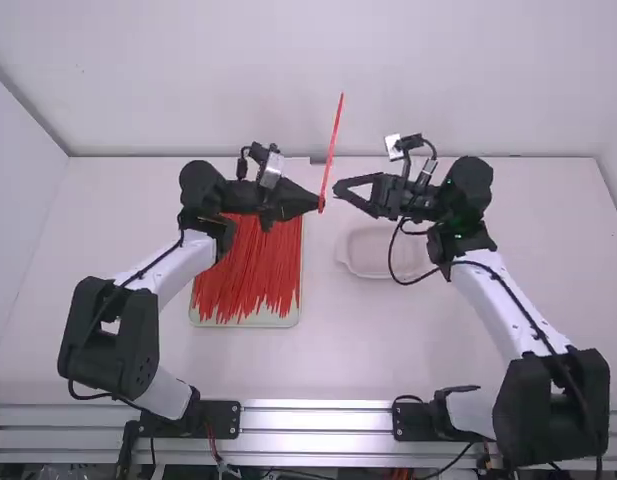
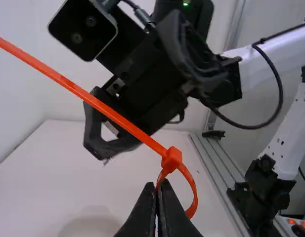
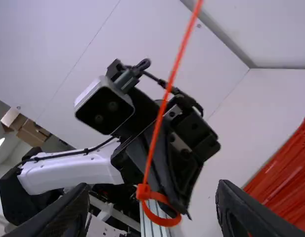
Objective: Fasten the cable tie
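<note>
Over the middle of the table, held clear of its surface: red cable tie [image 1: 333,150], closed into a small loop through its own head, long tail slanting up toward 12 o'clock in the high view. Pinched at the loop, just under the head, by the left gripper [image 1: 317,203], fingers pressed together on the strap. Faced from 3 o'clock by the right gripper [image 1: 344,194], fingers spread wide, just beside the tie, not seen touching it. Under the left arm, at 7 o'clock from the tie: flat tray [image 1: 246,322] heaped with loose red ties [image 1: 250,268]. At 5 o'clock from the tie, under the right wrist: clear shallow container [image 1: 372,262] on the white table [image 1: 408,340].
</note>
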`<state>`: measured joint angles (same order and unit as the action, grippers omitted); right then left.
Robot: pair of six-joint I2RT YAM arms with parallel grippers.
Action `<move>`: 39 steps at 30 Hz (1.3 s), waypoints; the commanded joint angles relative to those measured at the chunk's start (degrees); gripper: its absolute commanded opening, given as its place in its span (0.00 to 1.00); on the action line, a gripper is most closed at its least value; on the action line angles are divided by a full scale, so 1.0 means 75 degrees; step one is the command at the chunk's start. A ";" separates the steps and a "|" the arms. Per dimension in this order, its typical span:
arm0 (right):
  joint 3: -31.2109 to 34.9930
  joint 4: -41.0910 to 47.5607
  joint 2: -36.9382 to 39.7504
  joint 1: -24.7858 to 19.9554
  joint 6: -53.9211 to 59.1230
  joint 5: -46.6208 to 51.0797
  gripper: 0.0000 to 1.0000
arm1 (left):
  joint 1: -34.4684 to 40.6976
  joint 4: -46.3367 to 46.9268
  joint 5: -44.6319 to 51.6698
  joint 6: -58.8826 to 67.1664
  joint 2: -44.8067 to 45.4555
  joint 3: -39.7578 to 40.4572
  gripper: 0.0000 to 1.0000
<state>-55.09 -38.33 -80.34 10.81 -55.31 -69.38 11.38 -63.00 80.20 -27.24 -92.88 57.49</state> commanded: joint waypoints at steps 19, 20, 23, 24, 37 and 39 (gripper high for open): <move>0.0064 -0.0029 0.0117 0.0615 0.0254 0.1058 0.00 | 0.0038 -0.0070 0.0323 -0.0166 0.0198 0.0152 0.02; 0.0064 -0.0029 0.0117 0.0618 0.0326 0.1064 0.00 | 0.0085 -0.0067 0.0329 -0.0149 0.0198 0.0152 0.02; 0.0064 -0.0029 0.0117 0.0606 0.0379 0.1067 0.00 | 0.0149 -0.0067 0.0388 0.0006 0.0198 0.0152 0.02; 0.0064 -0.0029 0.0117 0.0621 0.0385 0.1061 0.00 | 0.0146 -0.0067 0.0358 0.0000 0.0198 0.0152 0.02; 0.0064 -0.0015 0.0117 -0.0169 0.0708 0.0761 0.00 | 0.0122 0.1813 -0.0833 0.0723 0.0198 0.0154 0.99; 0.0064 0.0041 0.0117 -0.0388 0.0901 0.0641 0.00 | 0.0032 0.2343 -0.0860 0.1110 0.0198 0.0154 0.99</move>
<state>-54.85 -37.89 -80.34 9.15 -50.76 -63.86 12.01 -46.06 74.74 -23.24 -92.88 57.49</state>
